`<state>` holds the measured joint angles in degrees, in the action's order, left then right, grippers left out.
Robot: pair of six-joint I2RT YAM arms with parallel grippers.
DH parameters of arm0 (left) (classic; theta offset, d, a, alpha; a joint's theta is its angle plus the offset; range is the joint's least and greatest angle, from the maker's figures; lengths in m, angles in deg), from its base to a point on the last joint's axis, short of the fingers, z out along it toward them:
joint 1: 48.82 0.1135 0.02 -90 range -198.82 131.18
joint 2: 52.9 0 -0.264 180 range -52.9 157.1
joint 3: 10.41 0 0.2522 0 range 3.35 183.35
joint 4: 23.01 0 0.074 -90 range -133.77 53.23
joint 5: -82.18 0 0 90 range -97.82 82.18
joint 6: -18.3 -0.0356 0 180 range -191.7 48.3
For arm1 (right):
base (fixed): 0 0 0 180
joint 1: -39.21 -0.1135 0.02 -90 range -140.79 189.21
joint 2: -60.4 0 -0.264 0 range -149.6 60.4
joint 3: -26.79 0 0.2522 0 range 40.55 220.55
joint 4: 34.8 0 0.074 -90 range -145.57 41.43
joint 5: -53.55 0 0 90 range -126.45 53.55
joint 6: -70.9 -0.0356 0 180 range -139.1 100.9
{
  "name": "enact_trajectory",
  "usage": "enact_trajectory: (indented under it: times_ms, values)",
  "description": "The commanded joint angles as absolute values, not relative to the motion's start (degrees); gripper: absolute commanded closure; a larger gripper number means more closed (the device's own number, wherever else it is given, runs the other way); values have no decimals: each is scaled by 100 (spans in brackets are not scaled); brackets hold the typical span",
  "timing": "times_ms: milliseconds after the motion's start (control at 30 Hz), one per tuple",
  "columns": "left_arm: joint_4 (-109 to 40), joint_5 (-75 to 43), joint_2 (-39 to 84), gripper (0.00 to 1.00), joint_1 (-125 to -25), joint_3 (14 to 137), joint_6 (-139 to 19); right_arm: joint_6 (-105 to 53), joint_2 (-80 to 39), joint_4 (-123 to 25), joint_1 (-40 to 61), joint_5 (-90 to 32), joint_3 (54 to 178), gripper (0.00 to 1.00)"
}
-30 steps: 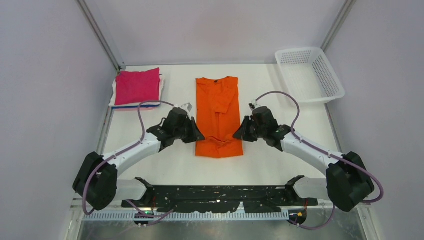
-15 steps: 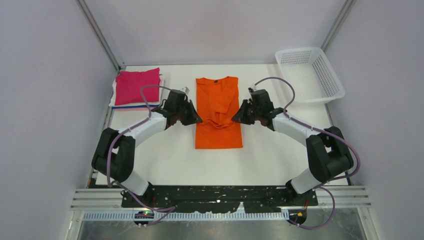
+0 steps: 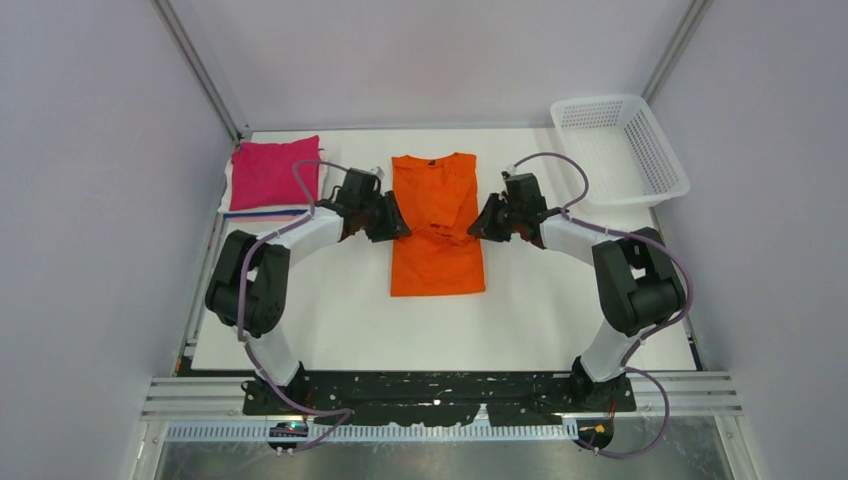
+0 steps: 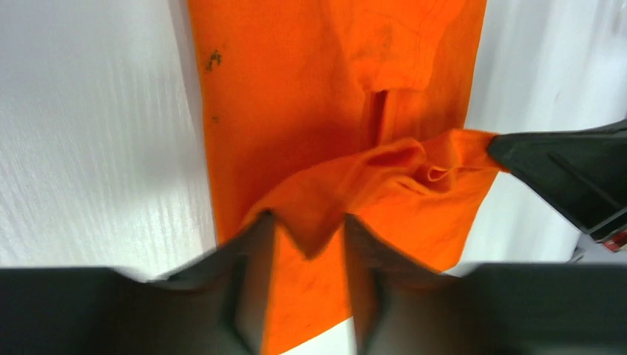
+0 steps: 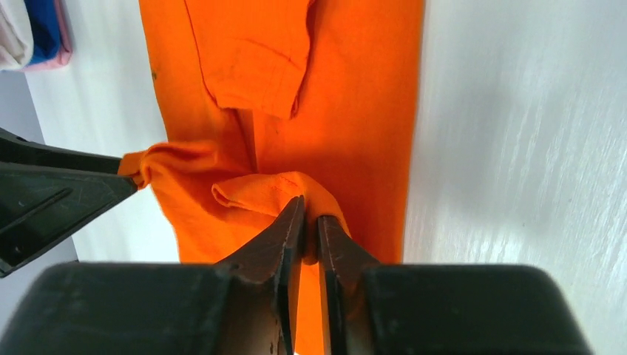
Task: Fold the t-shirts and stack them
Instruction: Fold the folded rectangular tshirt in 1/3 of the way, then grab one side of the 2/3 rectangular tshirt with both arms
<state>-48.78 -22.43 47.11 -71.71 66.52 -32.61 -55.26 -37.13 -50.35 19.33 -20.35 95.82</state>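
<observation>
The orange t-shirt (image 3: 437,250) lies lengthwise in the middle of the table, collar at the far end. Its near hem is lifted and carried over its middle. My left gripper (image 3: 393,222) is at the shirt's left edge. In the left wrist view its jaws (image 4: 303,222) stand apart with a loose hem corner (image 4: 314,233) between them. My right gripper (image 3: 478,225) is at the right edge, shut on the hem's other corner (image 5: 310,207). The hem sags between the two grippers. A folded magenta-pink shirt (image 3: 275,172) tops a stack at the far left, with white and blue cloth under it.
A white lattice basket (image 3: 620,150) stands at the far right corner. The stack's edge shows in the right wrist view (image 5: 37,29). The metal frame posts and white walls close in the table at the back and sides.
Both grippers have moved away from me along the shirt's sides, carrying the near hem up over its middle. The shirt now looks shorter. The left jaws now stand apart.
</observation>
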Motion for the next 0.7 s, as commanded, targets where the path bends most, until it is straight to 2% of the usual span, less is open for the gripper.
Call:
enact_trajectory:
  times_ms: [0, 33, 67, 100, 133, 167, 200, 233, 400, 667]
  values:
    - [-4923, -2163, 4741, 43, -7044, 6995, -3314, -5509, -3879, -4534, 2110, -1807, 10002, 73]
    - [-4914, -2131, 4694, 33, -7016, 6997, -3295, -5497, -3934, -4528, 2167, -1764, 10095, 66]
    - [-4927, -2077, 4642, 22, -6995, 6993, -3282, -5483, -3943, -4539, 2191, -1722, 10138, 51]
    - [-4939, -2038, 4550, 11, -6973, 6978, -3277, -5447, -3935, -4548, 2210, -1726, 10199, 44]
    - [-4944, -2005, 4442, 2, -6961, 6942, -3281, -5423, -3874, -4595, 2213, -1766, 10216, 31]
    - [-4946, -1987, 4330, 1, -6957, 6898, -3289, -5368, -3825, -4620, 2221, -1796, 10212, 21]
    - [-4935, -1978, 4200, 0, -6956, 6817, -3301, -5340, -3703, -4663, 2223, -1849, 10192, 15]
    - [-4919, -1995, 4068, 0, -6956, 6728, -3310, -5297, -3630, -4681, 2224, -1873, 10105, 2]
    - [-4813, -2278, 3293, 0, -6972, 5951, -3199, -5255, -2789, -4748, 2231, -2009, 9393, 5]
    - [-4617, -2215, 2112, 0, -7285, 4162, -2819, -5516, -1298, -5008, 2082, -2044, 7586, 5]
